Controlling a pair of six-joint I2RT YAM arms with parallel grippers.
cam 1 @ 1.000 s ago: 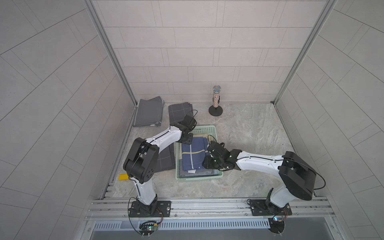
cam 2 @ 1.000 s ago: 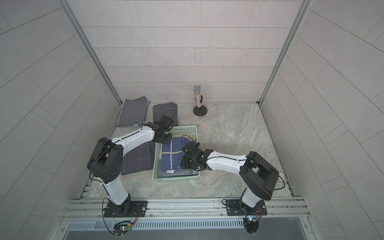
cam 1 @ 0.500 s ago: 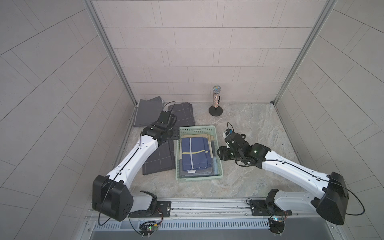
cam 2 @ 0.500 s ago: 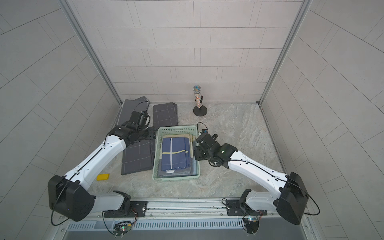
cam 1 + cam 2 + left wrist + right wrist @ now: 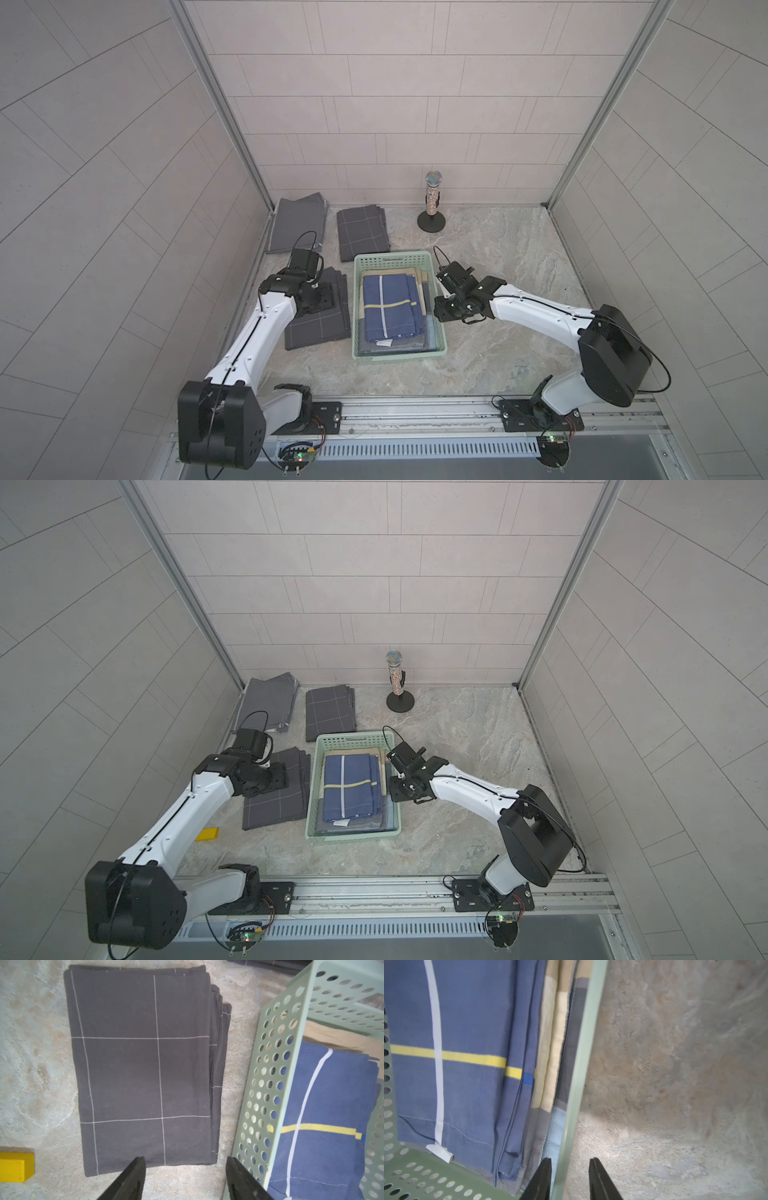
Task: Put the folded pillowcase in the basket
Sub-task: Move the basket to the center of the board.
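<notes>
Right wrist view: the pillowcase [image 5: 467, 1028] is cut off at the frame's edges; only blue weave, one white stripe, one yellow stripe and a white label at the hem show.
Look of it: a flat blue folded rectangle, with the white stripe crossing the yellow one and the layered edges stepped along one side.
Place: inside the basket [image 5: 390, 260], on top of other folded cloths [image 5: 422, 286].
Under it: only beige, grey and pale blue edges show; how many pieces, cannot tell.
Basket walls: mint green and perforated, with a slot handle at the far end, standing on the marbled surface [image 5: 511, 266].
Right jaws: parted by a narrow gap, pinching nothing; the basket's long wall runs between them in the wrist view, contact unclear.
Left jaws: spread wide and empty, over the near edge of a grey checked cloth [image 5: 135, 1064] just beside the basket.
Edge of left wrist view: a yellow block [image 5: 14, 1165], partly cut off.
Far end: a plain grey cloth [image 5: 295, 222], a second checked cloth [image 5: 361, 232] and a glittery microphone [image 5: 432, 195] on a stand.
</notes>
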